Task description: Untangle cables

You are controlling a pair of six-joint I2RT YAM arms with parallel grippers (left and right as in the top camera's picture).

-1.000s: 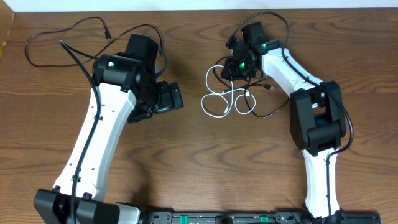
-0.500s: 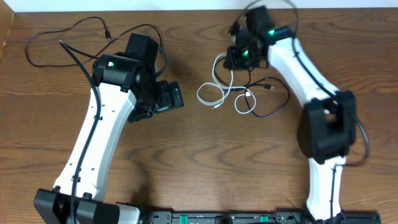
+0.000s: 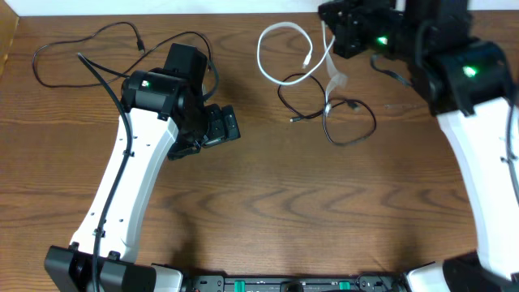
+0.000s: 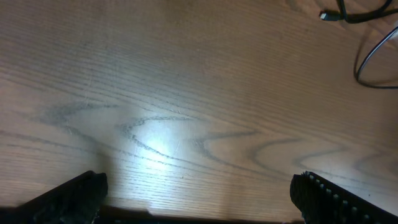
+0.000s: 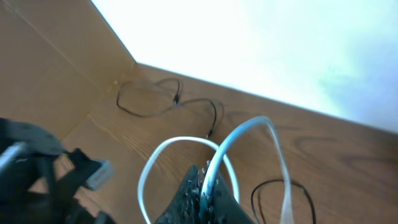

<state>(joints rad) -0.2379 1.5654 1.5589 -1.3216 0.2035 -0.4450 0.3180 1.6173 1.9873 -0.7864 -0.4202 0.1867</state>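
1. The white cable (image 3: 284,27) hung in open loops from the right gripper (image 3: 334,40), near the far edge of the table (image 3: 268,203). The claw was pinched tight on it.
2. One blurred white strand dropped toward a black cable (image 3: 374,123) lying looped on the wood just below. I couldn't tell whether the two were knotted where they met.
3. A second black cable (image 3: 139,40) lay well apart from them, curled by the far left corner.
4. The surface was brown wood with bold grain. A pale wall ran along its far side.
5. From overhead, all three cables and both arms could be seen at once.
6. The right wrist view showed the white loops standing clear of the wood, rising from its closed fingertips (image 5: 205,186). The far corner cable was small beyond them, with a glare-white wall behind.
7. The left wrist view showed mostly bare grain with a bright reflection. Only an arc and plug of black cable showed at its upper right.
8. The left arm (image 3: 130,178) stretched diagonally from the near edge, and the left gripper (image 3: 219,127) pointed down, well above the table. Its jaws were spread wide on nothing.
9. The right arm (image 3: 478,122) reared up high, reaching toward the far edge.
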